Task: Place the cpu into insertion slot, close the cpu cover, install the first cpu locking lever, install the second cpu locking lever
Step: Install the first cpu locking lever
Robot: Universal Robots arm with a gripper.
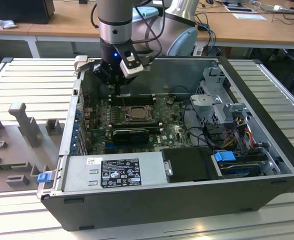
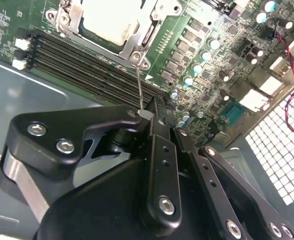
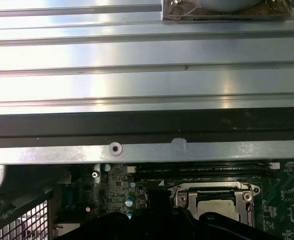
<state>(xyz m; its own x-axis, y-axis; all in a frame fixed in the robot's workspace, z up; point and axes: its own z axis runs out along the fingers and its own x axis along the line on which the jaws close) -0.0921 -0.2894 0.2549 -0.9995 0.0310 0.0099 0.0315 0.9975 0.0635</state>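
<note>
A: What's closest in the second wrist view?

B: The gripper (image 2: 146, 116). Its black fingers (image 2: 163, 145) are pinched together on the end of a thin wire lever (image 2: 138, 85), which runs up to a corner of the cover (image 2: 137, 37).

A: So the hand is clamped on that lever?

B: Yes, closed on its tip.

A: And the cpu?

B: The cpu (image 2: 109, 17) lies flat in the slot (image 2: 72, 20), pale face showing through the cover's window. The cover is down over it. Black memory slots (image 2: 87, 62) run just beside the socket, between it and the gripper.

A: What does the first wrist view show?

B: The cover (image 3: 212, 192) around a darker cpu (image 3: 214, 205), with the case rim (image 3: 147, 150) beyond it, then ribbed metal table (image 3: 147, 75).

A: And the exterior view?

B: The power supply (image 1: 112, 170) is nearest, along the case's front wall. Behind it sit memory slots, then the cover (image 1: 132, 112) on the motherboard. The gripper (image 1: 118, 82) hangs just over the socket's far edge, below the arm (image 1: 114, 25). Farthest back stands a wooden desk (image 1: 52, 25).
</note>
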